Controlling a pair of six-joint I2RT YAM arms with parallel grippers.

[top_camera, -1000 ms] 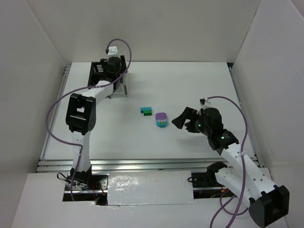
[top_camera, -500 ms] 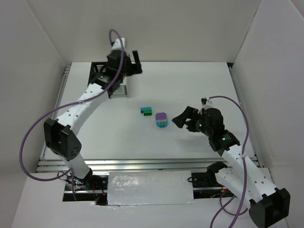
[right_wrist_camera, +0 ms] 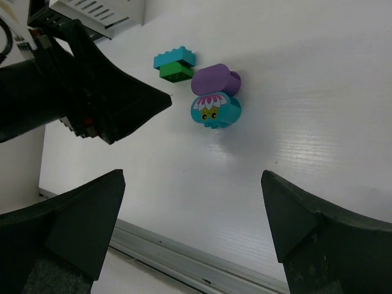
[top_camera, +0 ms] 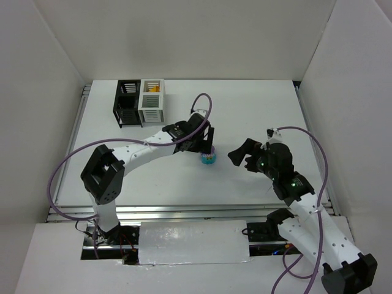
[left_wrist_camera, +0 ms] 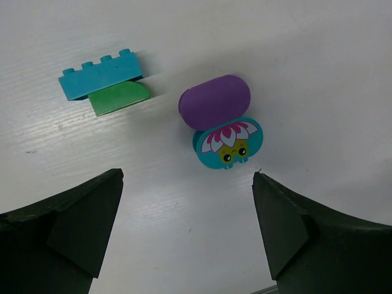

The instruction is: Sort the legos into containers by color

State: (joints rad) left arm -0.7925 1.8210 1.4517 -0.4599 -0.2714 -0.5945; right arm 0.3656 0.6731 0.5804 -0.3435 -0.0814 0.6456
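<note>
In the middle of the table point(top_camera: 263, 110) I see a teal brick point(left_wrist_camera: 228, 142) printed face-up with a pink flower face, touching a rounded purple piece point(left_wrist_camera: 214, 101) at its far end, the pair's long axis running near to far, just beneath my left pincer point(left_wrist_camera: 187, 177), spread wide and empty like my right pincer point(right_wrist_camera: 193, 177).

Bright, even overhead light with soft, short shadows. The left gripper point(left_wrist_camera: 187, 176) has dark fingers point(left_wrist_camera: 67, 226) blurred at the frame's bottom; the bricks point(left_wrist_camera: 101, 76) just ahead are sharp. Faint glare streaks the table point(right_wrist_camera: 318, 122) beyond the right gripper point(right_wrist_camera: 191, 180)
</note>
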